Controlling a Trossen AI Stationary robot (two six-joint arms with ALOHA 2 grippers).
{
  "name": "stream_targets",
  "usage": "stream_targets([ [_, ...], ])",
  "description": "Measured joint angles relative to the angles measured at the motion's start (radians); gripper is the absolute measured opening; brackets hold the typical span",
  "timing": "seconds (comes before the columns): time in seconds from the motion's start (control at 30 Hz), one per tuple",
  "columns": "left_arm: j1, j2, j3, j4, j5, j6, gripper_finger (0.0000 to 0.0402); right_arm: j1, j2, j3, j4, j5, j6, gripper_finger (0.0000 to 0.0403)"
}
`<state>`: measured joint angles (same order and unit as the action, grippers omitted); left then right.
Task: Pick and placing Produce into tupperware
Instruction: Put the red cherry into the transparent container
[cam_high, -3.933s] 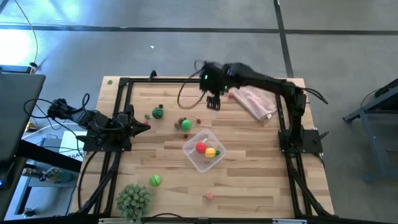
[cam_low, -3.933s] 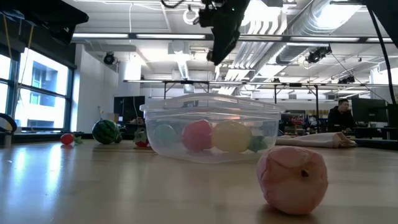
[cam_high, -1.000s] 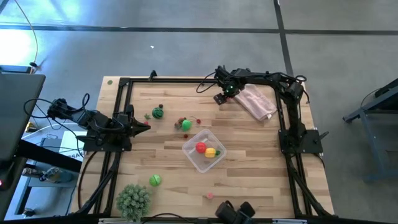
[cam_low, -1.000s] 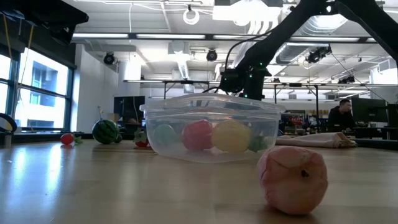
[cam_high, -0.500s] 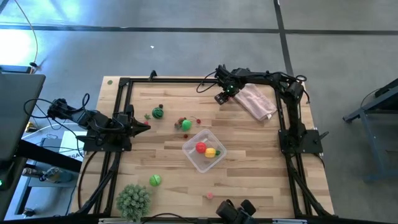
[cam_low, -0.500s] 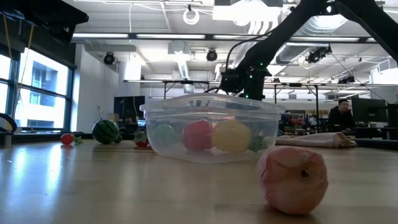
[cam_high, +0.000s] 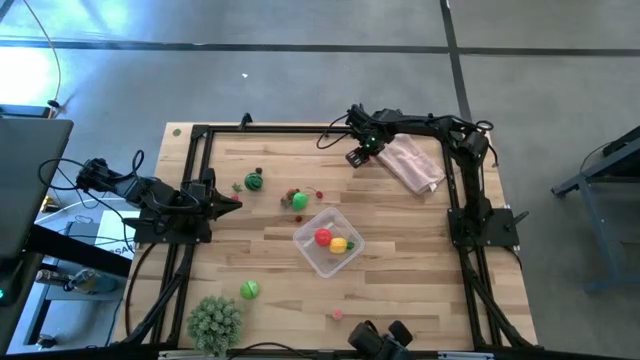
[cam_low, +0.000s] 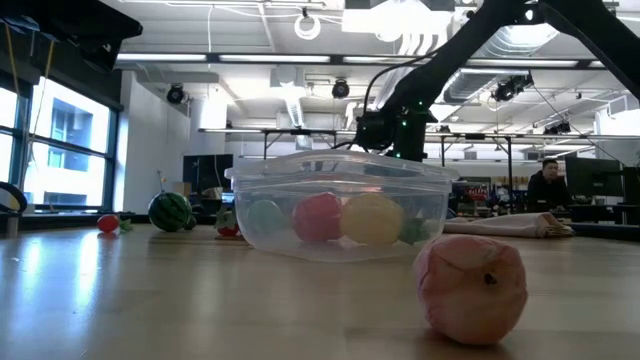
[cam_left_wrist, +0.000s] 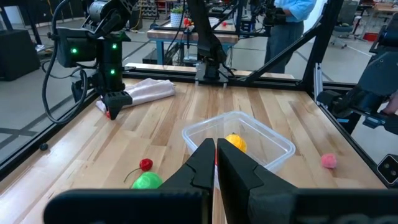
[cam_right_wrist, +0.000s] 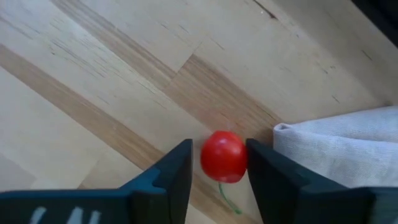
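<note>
The left end effector (cam_left_wrist: 215, 163) shows its two dark fingers pressed together. Past them, the clear tupperware (cam_left_wrist: 239, 142) sits on the wooden table (cam_left_wrist: 74, 155) with a yellow piece (cam_left_wrist: 235, 142) inside. A green piece (cam_left_wrist: 147, 181) and a small red one (cam_left_wrist: 145, 164) lie beside it, and a pink one (cam_left_wrist: 328, 161) near the table's edge. Farther off, the right end effector (cam_left_wrist: 115, 106) points down at the table beside a pale cloth (cam_left_wrist: 146, 89).

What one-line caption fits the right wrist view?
Right gripper straddles a small red cherry-like fruit on the wooden table, beside the pale cloth.
</note>
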<state>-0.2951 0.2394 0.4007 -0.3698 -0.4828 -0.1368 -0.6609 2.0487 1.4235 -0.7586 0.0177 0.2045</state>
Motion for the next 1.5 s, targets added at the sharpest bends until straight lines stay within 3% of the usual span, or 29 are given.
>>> stream_targets([
  [0.33,0.0,0.0,0.0,0.0,0.0,0.0,0.0008,0.0,0.0,0.0,0.0,0.0,0.004,0.0092],
  [0.67,0.0,0.0,0.0,0.0,0.0,0.0,0.0008,0.0,0.0,0.031,-0.03,0.0,0.004,0.0087],
  [0.83,0.0,0.0,0.0,0.0,0.0,0.0,0.0008,0.011,0.0,0.172,-0.157,-0.008,-0.01,0.0086],
  [1.07,0.0,0.0,0.0,0.0,0.0,0.0,0.0008,0.086,-0.032,0.502,-0.362,-0.015,-0.123,0.0086],
  [1.27,0.0,0.0,0.0,0.0,0.0,0.0,0.0008,0.175,-0.113,0.756,-0.429,-0.116,-0.169,0.0085],
  [1.5,0.0,0.0,0.0,0.0,0.0,0.0,0.0008,0.326,-0.253,0.867,-0.457,-0.12,-0.146,0.0085],
])
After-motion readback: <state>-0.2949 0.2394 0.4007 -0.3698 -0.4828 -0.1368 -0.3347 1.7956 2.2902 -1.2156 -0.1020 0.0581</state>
